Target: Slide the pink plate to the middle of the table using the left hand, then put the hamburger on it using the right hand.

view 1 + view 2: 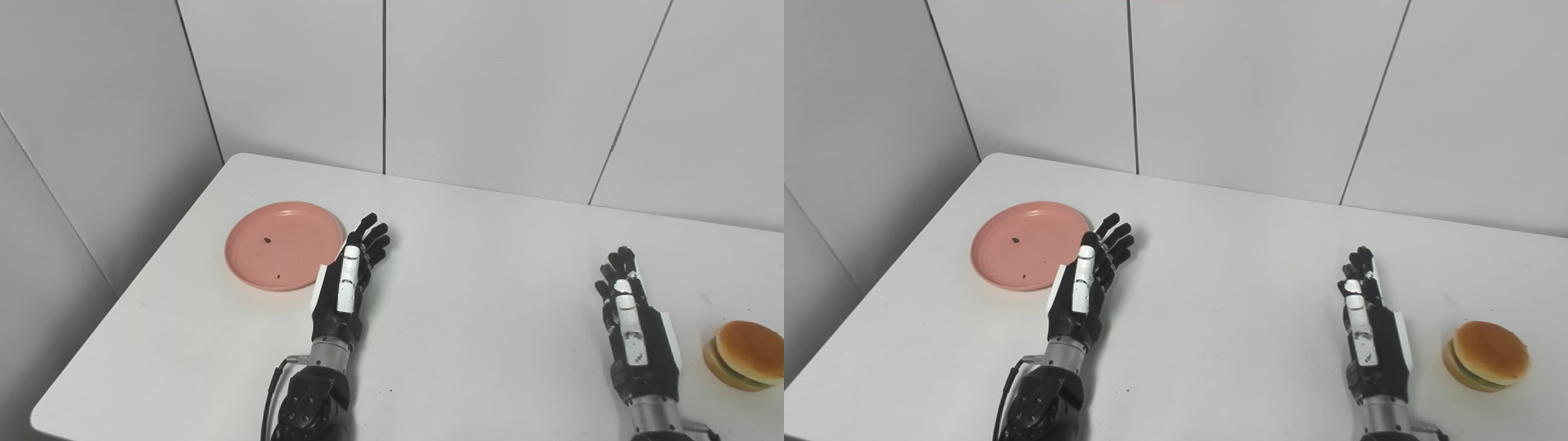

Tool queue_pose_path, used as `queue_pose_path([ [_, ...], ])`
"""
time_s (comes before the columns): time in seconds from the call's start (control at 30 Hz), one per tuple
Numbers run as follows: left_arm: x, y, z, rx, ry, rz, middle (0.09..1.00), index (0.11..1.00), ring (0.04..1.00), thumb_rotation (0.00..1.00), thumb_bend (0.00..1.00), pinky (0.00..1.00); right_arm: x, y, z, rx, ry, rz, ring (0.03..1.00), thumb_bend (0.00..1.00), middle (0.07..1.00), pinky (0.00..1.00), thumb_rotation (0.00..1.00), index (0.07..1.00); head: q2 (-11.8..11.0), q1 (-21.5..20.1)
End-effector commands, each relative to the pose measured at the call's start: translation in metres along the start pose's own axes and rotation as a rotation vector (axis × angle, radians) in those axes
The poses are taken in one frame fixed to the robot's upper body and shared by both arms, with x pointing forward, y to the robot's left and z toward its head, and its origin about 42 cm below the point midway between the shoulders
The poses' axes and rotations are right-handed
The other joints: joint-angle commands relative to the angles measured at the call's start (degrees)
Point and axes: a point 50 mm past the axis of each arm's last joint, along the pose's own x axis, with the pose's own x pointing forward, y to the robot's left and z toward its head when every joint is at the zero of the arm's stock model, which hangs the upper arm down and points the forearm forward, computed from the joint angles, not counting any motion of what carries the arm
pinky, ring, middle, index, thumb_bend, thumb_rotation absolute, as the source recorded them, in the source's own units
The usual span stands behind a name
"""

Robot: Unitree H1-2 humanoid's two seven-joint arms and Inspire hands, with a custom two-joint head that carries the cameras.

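Observation:
A pink plate (283,244) lies flat on the left part of the white table (478,263), with a few dark specks on it. My left hand (348,283) is open just to the right of the plate, fingers stretched forward, its edge beside the plate's rim. The hamburger (746,354) sits near the table's right front, tilted a little. My right hand (634,321) is open to the left of the hamburger, a short gap between them, holding nothing.
Grey wall panels (490,92) stand right behind the table. The table's left edge (131,288) runs close to the plate, with a drop beyond it. Bare table surface lies between the two hands.

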Motion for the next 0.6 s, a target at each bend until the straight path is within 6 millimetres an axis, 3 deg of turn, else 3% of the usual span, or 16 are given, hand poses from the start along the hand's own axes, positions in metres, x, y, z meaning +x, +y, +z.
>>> queue_pose_path([
  [0.0,0.011,-0.004,0.022,0.002,-0.085,-0.012,0.82,0.807,0.83,1.0,0.72,0.87,-0.019,-0.009,-0.022,0.003,0.064,-0.019,1.0,0.56,1.0,1.0,0.84,1.0,0.1,0.0],
  [0.1,0.015,0.004,0.033,0.025,-0.126,0.0,0.802,0.797,0.819,1.0,0.73,0.88,-0.019,-0.009,-0.021,0.01,0.065,-0.017,1.0,0.55,1.0,1.0,0.84,1.0,0.1,0.0],
  [0.37,0.022,0.027,0.056,0.07,-0.221,0.108,0.723,0.722,0.722,1.0,0.73,0.76,-0.019,-0.008,-0.021,0.014,0.064,-0.014,1.0,0.53,1.0,1.0,0.84,1.0,0.2,0.0],
  [0.57,0.029,0.06,0.069,0.13,-0.283,0.187,0.715,0.704,0.724,1.0,0.72,0.82,-0.019,-0.009,-0.021,0.006,0.065,-0.011,1.0,0.55,1.0,1.0,0.85,1.0,0.4,0.0],
])
